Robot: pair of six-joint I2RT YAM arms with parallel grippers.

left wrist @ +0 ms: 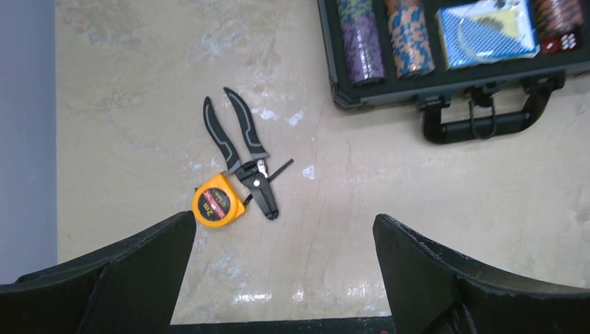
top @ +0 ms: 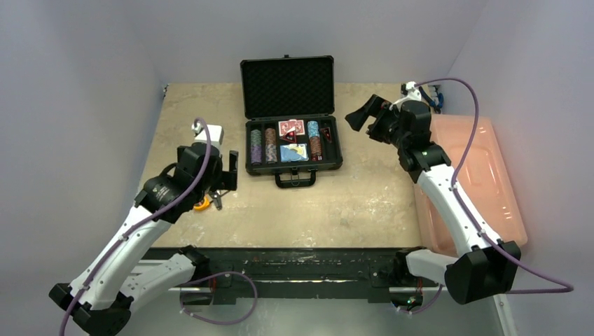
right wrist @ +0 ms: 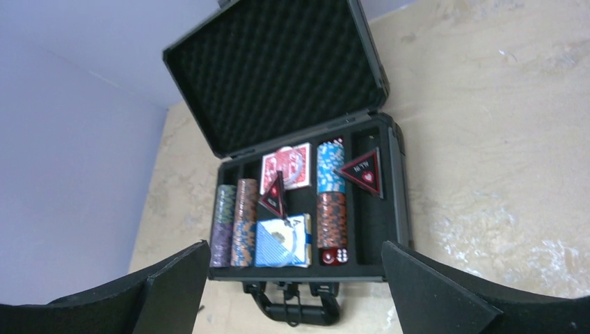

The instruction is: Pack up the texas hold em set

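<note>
A beige, mottled table [top: 350, 203] sits boxed in by plain pale grey walls [top: 84, 84]. The black briefcase [top: 291, 87] stands at the far middle of it, foam-lined lid upright, handle [left wrist: 480, 120] facing the near edge. Inside lie chip stacks [right wrist: 233, 223] at the left, a red deck [right wrist: 292, 165] behind a blue deck [right wrist: 282, 240], two more chip stacks to their right, and two dark triangular markers [right wrist: 363, 172] (one propped on the decks). A pink bin [top: 490, 175] occupies the right side. Near left of the case lie a yellow tape measure [left wrist: 218, 204] and pliers [left wrist: 243, 156], touching. The left gripper [top: 228, 171] hovers there, fingers spread, grasping nothing; the right gripper [top: 368, 115], right of the case, is likewise spread and empty.
</note>
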